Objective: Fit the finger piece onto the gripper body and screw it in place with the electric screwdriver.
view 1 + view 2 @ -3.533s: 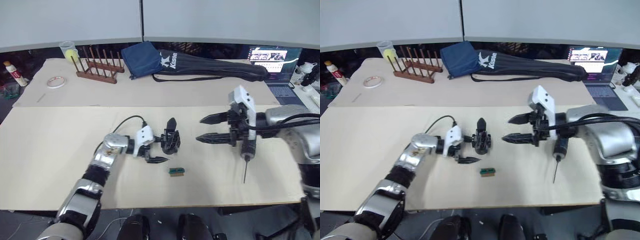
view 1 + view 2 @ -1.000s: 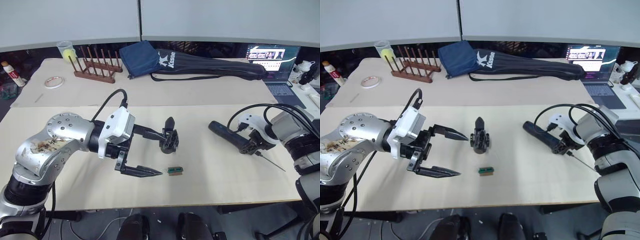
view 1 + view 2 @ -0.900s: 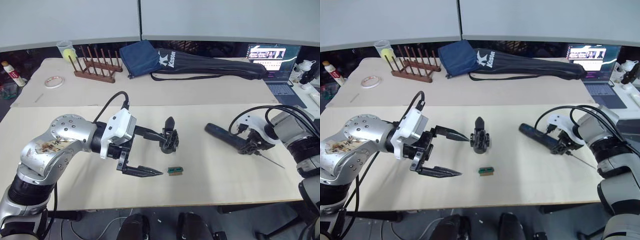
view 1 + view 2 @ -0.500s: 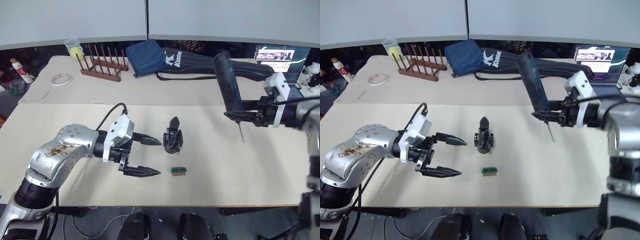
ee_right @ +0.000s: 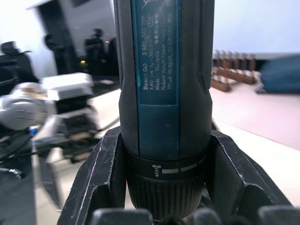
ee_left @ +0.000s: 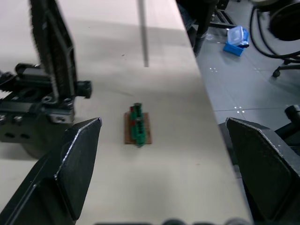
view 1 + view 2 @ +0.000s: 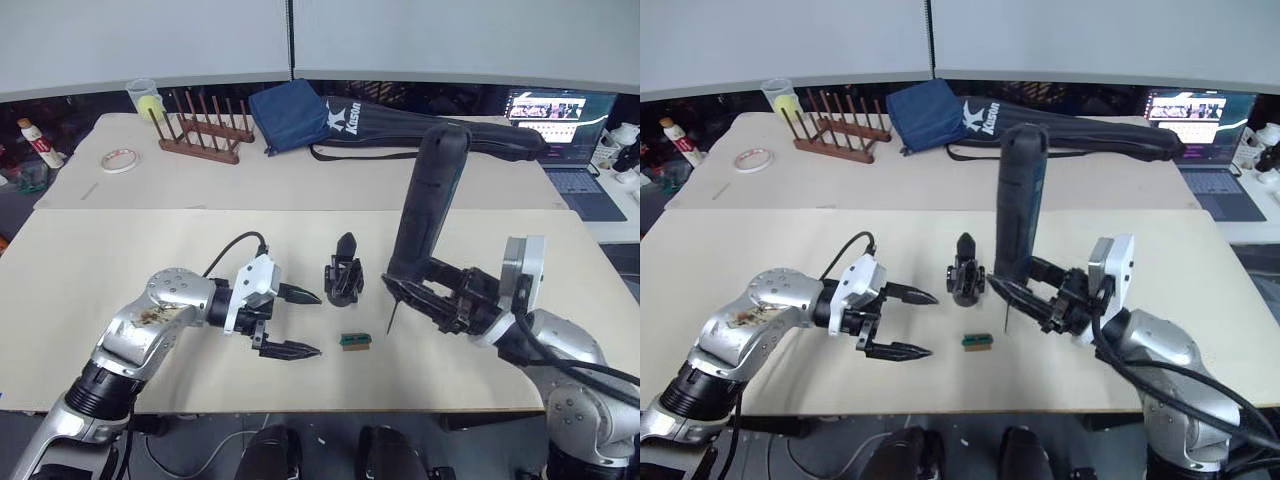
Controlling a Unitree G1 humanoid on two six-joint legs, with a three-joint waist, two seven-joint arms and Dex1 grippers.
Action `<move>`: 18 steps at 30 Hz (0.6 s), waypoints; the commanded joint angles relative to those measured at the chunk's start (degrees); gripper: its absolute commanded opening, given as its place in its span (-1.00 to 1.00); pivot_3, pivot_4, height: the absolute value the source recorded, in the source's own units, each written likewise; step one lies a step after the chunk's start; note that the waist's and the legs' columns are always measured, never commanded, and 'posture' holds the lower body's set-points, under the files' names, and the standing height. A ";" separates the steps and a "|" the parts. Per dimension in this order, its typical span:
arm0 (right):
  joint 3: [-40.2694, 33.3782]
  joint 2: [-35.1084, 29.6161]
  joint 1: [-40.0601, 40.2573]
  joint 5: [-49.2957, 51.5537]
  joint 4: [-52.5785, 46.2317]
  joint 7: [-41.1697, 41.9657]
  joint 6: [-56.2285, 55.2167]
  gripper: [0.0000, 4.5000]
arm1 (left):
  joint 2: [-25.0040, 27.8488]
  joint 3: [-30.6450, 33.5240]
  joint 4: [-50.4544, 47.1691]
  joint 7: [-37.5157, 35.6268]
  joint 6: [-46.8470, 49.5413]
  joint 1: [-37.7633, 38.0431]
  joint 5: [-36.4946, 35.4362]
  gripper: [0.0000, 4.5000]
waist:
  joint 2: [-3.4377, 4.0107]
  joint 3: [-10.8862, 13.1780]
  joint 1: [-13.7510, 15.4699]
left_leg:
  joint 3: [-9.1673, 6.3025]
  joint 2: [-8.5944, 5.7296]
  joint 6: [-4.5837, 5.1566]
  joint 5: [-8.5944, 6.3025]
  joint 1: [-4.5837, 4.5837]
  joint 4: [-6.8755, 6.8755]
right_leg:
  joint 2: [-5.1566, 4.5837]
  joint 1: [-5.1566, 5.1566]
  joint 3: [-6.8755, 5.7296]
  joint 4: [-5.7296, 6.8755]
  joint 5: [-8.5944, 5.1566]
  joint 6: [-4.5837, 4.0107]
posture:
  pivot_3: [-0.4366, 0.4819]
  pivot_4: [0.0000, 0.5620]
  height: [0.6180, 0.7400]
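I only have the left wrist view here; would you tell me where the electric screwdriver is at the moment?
Observer: The right gripper is shut on the electric screwdriver, holding it nearly upright with the bit pointing down.
Operator: Thank you. Where does the bit sit relative to the gripper body?
Observer: The bit tip hangs to the robot's left of the right gripper's body, apart from it and not far from the green block.

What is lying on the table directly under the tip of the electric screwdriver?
Bare table. The electric screwdriver stands nearly upright in the right gripper, with its bit to the right of both the gripper body and the green block.
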 commanded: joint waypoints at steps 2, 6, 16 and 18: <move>4.97 0.39 0.58 -3.53 -0.54 0.98 -10.22 -0.15 | -0.53 -1.05 1.12 -1.99 -2.83 0.86 1.63 1.00 | 0.00 0.00 -0.03 | 0.01 0.00 0.00 0.00 0.00 0.00 | 0.00 0.00 0.00 -0.01 0.00 0.00 | -0.05 -0.47 1.00; 7.68 0.66 0.70 -4.01 2.13 0.25 -12.44 -0.15 | -1.07 -1.22 1.09 -1.84 -3.83 1.86 2.33 1.00 | -0.01 0.00 -0.08 | 0.00 0.01 0.00 0.00 0.01 0.02 | 0.00 0.01 0.01 0.00 0.00 0.00 | -0.05 -0.47 1.00; 10.30 -0.30 0.08 -4.84 6.20 -0.63 -16.73 -0.15 | -4.31 -2.48 4.30 -1.15 -8.04 1.70 6.48 1.00 | -0.01 0.00 0.05 | -0.01 0.02 0.04 -0.02 -0.01 0.03 | 0.00 0.01 -0.01 0.00 0.00 0.00 | -0.05 -0.47 1.00; 10.48 -0.53 0.47 -4.89 6.20 -0.72 -17.44 -0.15 | -4.68 -2.45 4.10 -1.00 -8.27 1.92 6.77 1.00 | -0.01 0.00 0.04 | -0.01 0.03 0.05 -0.03 -0.01 0.03 | 0.00 0.01 0.00 -0.01 0.00 0.00 | -0.05 -0.47 1.00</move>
